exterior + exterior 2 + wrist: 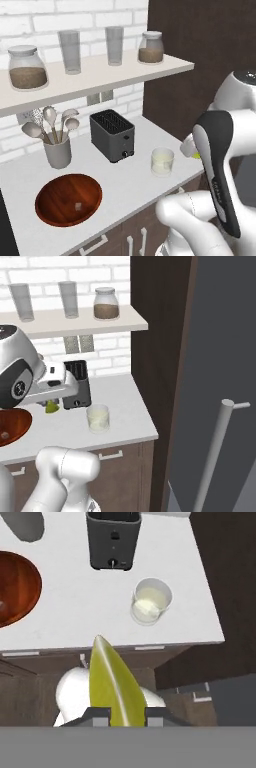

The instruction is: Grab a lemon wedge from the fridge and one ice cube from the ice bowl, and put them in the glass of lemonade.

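The gripper (pixel 120 716) is closed on the lemon wedge (pixel 112 684): in the hand view its two dark finger tips stand narrowly apart at the bottom, with the yellow-green slice clamped between them and pointing up toward the worktop edge. In the left base view the lemon wedge (pixel 196 154) shows as a small yellow patch beside the pale end of the hand, held in the air off the worktop's front right corner, to the right of the glass of lemonade (pixel 162 161). In the right base view the wedge (pixel 52 406) hangs under the hand, above the worktop (pixel 125 406), left of the glass (pixel 98 418) and in front of the toaster (pixel 77 384).

The glass of lemonade stands upright on the white worktop, near its front right corner, just in front and to the right of the dark grey toaster (pixel 113 135); it holds pale yellowish liquid. Well to its left sits the ice bowl (pixel 68 199), a shallow reddish-brown wooden bowl with one small pale ice cube (pixel 78 205) on its bottom. Behind the bowl a grey holder (pixel 58 151) carries spoons. On the shelf (pixel 100 75) above stand two lidded jars of brown contents and two tall grey glasses. To the right, the grey fridge (pixel 225 356) has its door with a silver bar handle (pixel 214 451) in the foreground of the right base view.
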You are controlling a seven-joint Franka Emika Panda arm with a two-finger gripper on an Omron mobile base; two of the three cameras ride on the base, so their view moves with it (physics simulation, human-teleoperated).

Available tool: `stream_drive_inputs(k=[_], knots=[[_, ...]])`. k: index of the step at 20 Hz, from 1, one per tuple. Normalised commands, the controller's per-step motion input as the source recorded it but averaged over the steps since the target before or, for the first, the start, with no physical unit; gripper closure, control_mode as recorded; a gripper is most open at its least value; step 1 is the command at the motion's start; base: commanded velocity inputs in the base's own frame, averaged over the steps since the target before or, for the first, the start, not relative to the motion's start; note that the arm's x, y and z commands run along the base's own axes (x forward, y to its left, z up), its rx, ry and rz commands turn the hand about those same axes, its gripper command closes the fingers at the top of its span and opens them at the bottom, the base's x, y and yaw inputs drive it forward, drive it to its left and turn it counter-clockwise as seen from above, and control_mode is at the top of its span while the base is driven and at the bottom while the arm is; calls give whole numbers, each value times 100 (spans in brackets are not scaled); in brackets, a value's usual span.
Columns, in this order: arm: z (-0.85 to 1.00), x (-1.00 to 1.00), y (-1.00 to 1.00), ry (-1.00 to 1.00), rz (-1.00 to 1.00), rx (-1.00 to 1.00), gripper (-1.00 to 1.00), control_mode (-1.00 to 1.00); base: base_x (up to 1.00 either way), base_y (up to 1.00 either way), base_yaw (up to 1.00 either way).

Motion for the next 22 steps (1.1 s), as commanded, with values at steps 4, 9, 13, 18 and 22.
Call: stream_drive_inputs(k=[4, 9, 13, 18, 22], knots=[[-21, 2, 0, 5, 41, -45, 100, -100, 0, 0, 0], [-2, 0, -21, -9, 55, -50, 100, -100, 0, 0, 0], [-5, 1, -25, -19, 70, -42, 100, -100, 0, 0, 0], [-31, 15, -8, -3, 80, -39, 100, -100, 0, 0, 0], [-5, 0, 11, 31, 68, -40, 100, -100, 0, 0, 0]])
